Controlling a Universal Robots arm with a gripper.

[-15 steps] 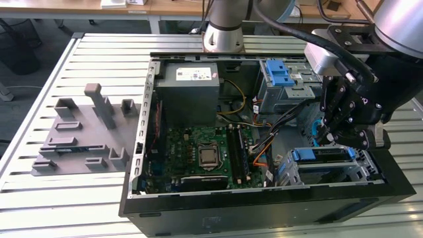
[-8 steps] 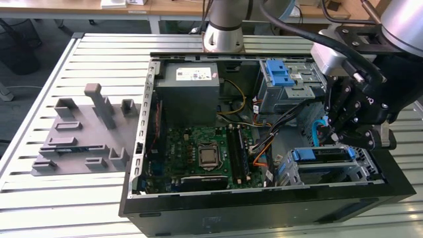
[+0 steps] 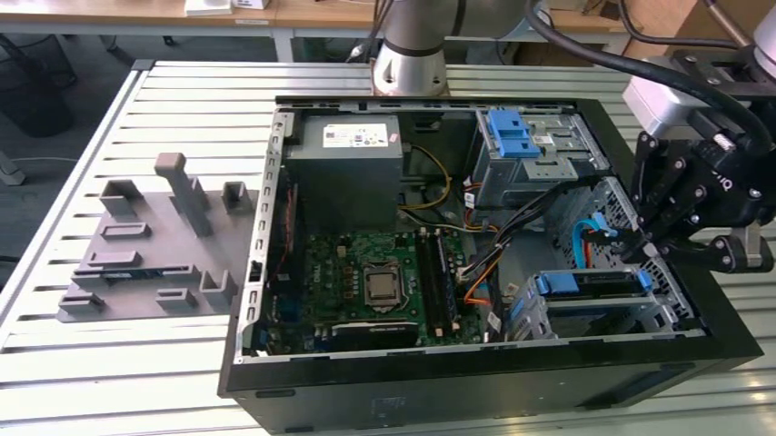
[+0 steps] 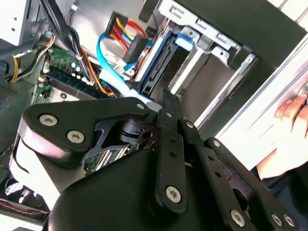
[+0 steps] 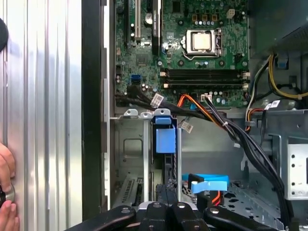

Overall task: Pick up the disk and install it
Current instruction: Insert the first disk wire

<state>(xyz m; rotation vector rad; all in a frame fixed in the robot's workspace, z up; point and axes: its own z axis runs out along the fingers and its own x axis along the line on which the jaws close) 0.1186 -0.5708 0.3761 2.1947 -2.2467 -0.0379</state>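
Note:
The disk (image 3: 591,283) stands on edge in the drive cage (image 3: 631,318) at the case's front corner, on the exterior view's right, with its blue carrier tab facing up. In both wrist views the disk (image 4: 160,55) (image 5: 164,138) sits in a slot between the cage's metal rails. My black gripper (image 3: 645,249) hangs just above the cage, near the case's side wall. Its fingers are shut together with nothing between them, and the gripper's tip (image 4: 164,100) (image 5: 166,204) points at the disk's upper edge, close to it.
The open case also holds a grey power supply (image 3: 352,162), a motherboard (image 3: 378,286), a blue latch bracket (image 3: 515,136) and loose cables (image 3: 533,218). A grey fixture (image 3: 152,245) lies on the slatted table on the exterior view's left. A person's hand (image 4: 292,111) (image 5: 6,192) rests beside the case.

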